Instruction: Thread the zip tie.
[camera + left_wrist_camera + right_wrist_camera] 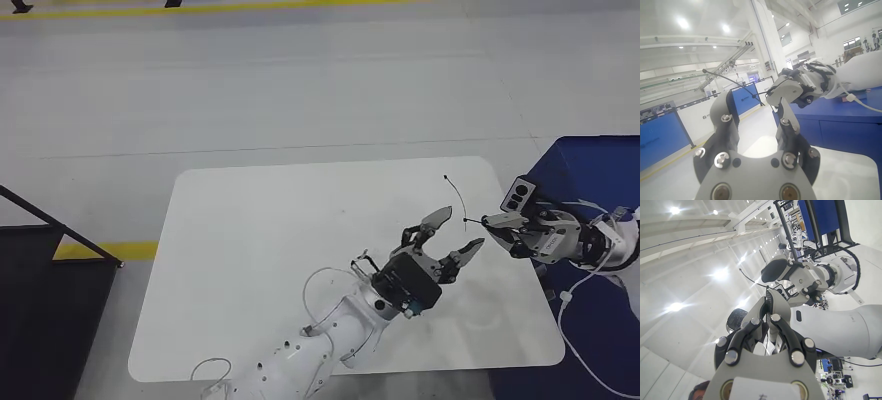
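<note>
A thin black zip tie [456, 196] curves up over the white table [250, 260] near its right side. My right gripper [487, 220] comes in from the right and is shut on one end of the zip tie [749, 278], pinched at its fingertips [770, 296]. My left gripper [463, 228] stands open just left of it, fingers spread on either side of the tie's small head. In the left wrist view the zip tie [725, 78] arcs away past my open left gripper [754, 97], with the right gripper [769, 93] close behind it. No left finger touches the tie.
A blue bench [590, 170] borders the table on the right, under the right arm. A black frame [50, 225] stands off the table's left side. The table's left and far parts are bare white surface.
</note>
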### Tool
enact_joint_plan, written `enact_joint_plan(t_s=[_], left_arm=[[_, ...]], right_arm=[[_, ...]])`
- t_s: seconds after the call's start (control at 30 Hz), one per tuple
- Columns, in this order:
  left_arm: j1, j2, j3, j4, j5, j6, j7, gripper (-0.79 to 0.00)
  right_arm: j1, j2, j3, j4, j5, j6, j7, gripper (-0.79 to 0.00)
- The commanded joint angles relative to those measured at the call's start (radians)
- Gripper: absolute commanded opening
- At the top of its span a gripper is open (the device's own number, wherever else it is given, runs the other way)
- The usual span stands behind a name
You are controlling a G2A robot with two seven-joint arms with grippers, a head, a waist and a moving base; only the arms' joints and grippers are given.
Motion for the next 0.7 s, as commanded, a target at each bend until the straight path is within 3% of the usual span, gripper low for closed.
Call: enact_joint_plan(t_s=[0.0,0.67], left_arm=[[0.004,-0.003,-0.002,-0.001,0.024,0.011,0.018,-0.456],[0.031,-0.036,-0.038,0.014,0.081,0.029,-0.009,-0.582]], right_arm=[[0.0,0.0,0.0,0.0,0.0,0.0,0.0,-0.785],[0.0,0.0,0.0,0.0,0.0,0.0,0.0,-0.785]])
